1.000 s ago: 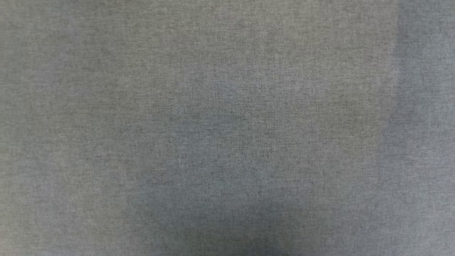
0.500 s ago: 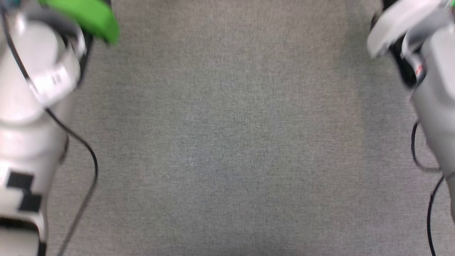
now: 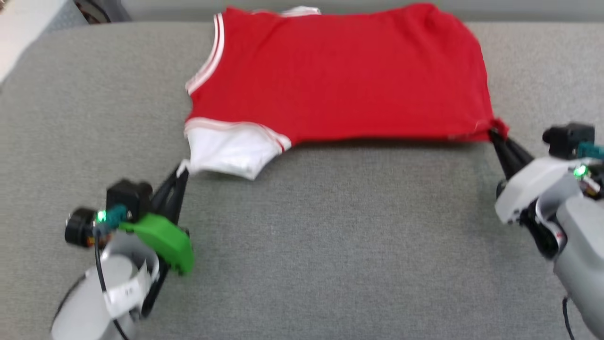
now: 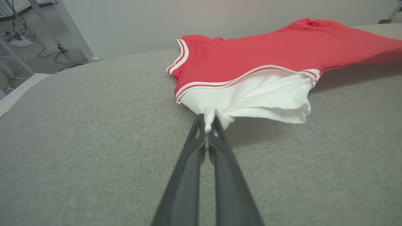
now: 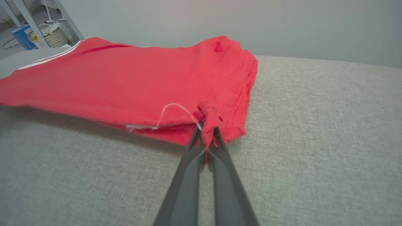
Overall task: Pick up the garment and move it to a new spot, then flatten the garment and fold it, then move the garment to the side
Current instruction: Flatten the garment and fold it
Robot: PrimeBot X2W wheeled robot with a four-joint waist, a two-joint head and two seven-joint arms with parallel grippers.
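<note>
- Grey fabric surface (image 3: pixel 302 264): garment (image 3: pixel 339 80) spread over far half, plain red side up.
- Left gripper (image 4: pixel 208 123): jaws pinched tight on white sleeve (image 4: pixel 260 97) tip.
- Right gripper (image 5: pixel 205 130): clamped on red corner (image 5: pixel 209 113), seemingly hem.

Red garment (image 3: pixel 339 75), white sleeve, spread flat on grey surface (image 3: pixel 330 245)

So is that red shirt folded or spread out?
Spread out. The shirt lies open, near edge stretched between the left hand, pinching a white sleeve, and the right hand, pinching the hem.
</note>
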